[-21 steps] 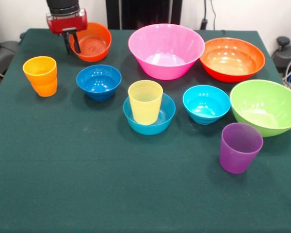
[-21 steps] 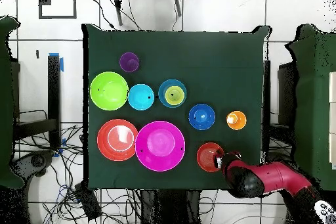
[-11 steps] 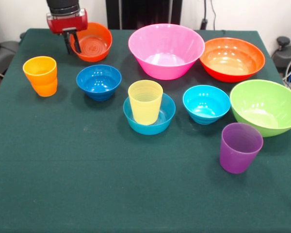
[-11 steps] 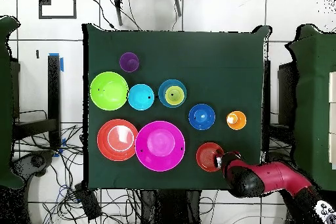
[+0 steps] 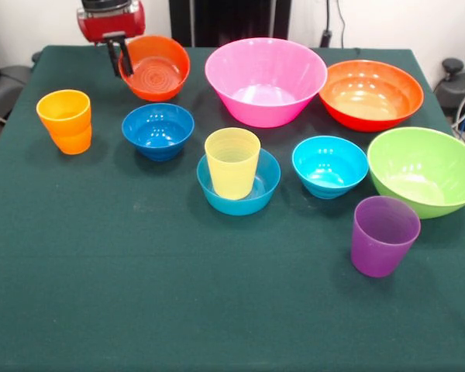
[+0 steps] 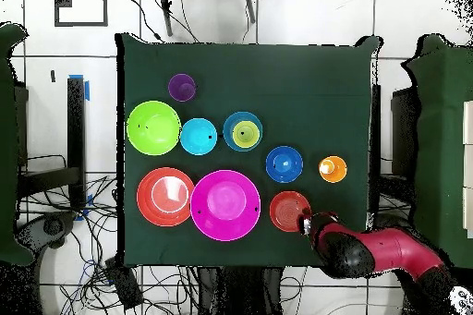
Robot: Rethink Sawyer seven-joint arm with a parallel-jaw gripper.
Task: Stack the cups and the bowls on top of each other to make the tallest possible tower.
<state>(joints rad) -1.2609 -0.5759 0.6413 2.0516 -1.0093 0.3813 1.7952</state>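
Observation:
My gripper [image 5: 119, 56] is shut on the left rim of the small orange-red bowl [image 5: 156, 70], which tilts toward the camera at the table's far left. From above, the gripper [image 6: 308, 225] sits at the bowl's [image 6: 289, 211] edge, beside the pink bowl [image 6: 224, 204]. The yellow cup [image 5: 232, 161] stands upright in the mid-blue bowl [image 5: 256, 194] at the centre. A dark blue bowl [image 5: 158, 130], a cyan bowl [image 5: 330, 165], the orange cup [image 5: 65, 122] and the purple cup [image 5: 384, 235] stand apart on the cloth.
Three large bowls line the far and right side: pink [image 5: 265, 80], orange-red [image 5: 370, 94] and lime green [image 5: 424, 169]. The green tablecloth [image 5: 178, 294] is bare along the near edge. Cables and furniture lie beyond the table edges.
The gripper has risen and shifted toward the pink bowl, carrying the small orange-red bowl with it. Everything else has stayed put.

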